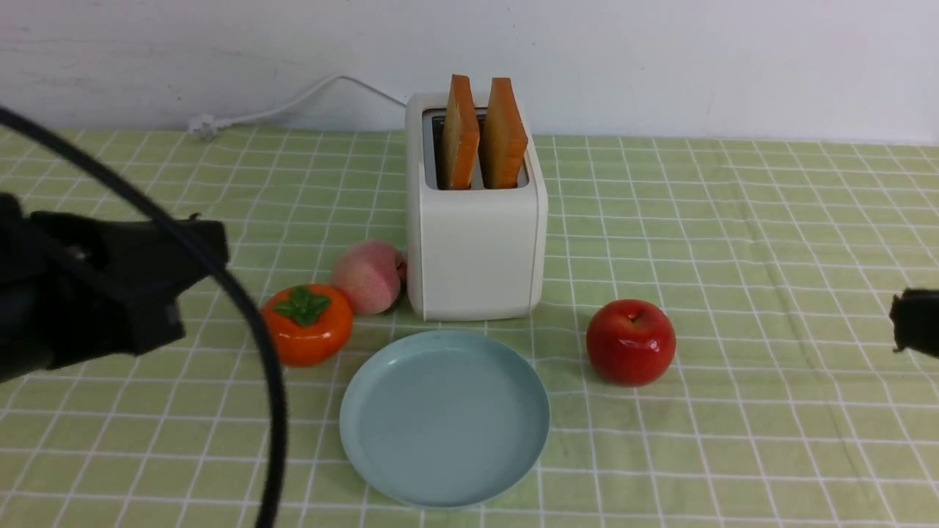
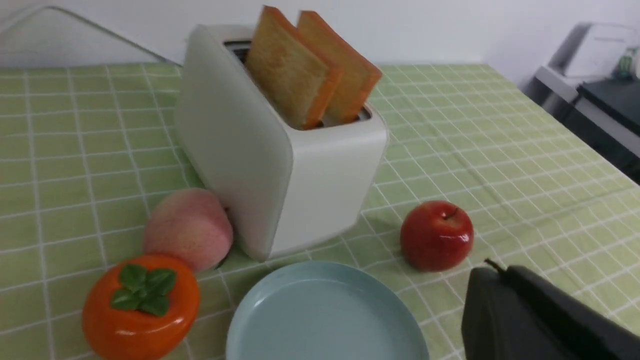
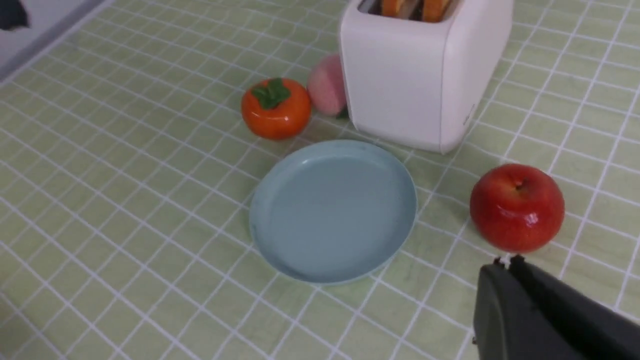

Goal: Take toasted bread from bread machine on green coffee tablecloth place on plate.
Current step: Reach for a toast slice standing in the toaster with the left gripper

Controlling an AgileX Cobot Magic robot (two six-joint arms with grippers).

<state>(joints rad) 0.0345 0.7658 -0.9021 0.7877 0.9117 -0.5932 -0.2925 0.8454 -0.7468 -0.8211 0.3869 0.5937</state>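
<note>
Nearest the lens, at frame left: left gripper [image 1: 209, 246], jaws pressed together, a black cable [image 1: 258, 345] arcing across it. At the right edge: right gripper [image 1: 904, 323], jaws likewise together. Bottom centre: pale blue plate [image 1: 440, 422]. Just above, bread machine [image 1: 477, 257] on green coffee tablecloth [image 1: 733, 257], toasted bread [image 1: 461, 132] upright in both slots. Left of it persimmon [image 1: 308, 330] and peach [image 1: 367, 277]; right, red apple [image 1: 631, 343].

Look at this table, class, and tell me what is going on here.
Nothing is being handled yet. Both slices of toasted bread stand in the bread machine, and the plate in front of it is bare. The left gripper and right gripper are shut and empty, off to either side.
</note>
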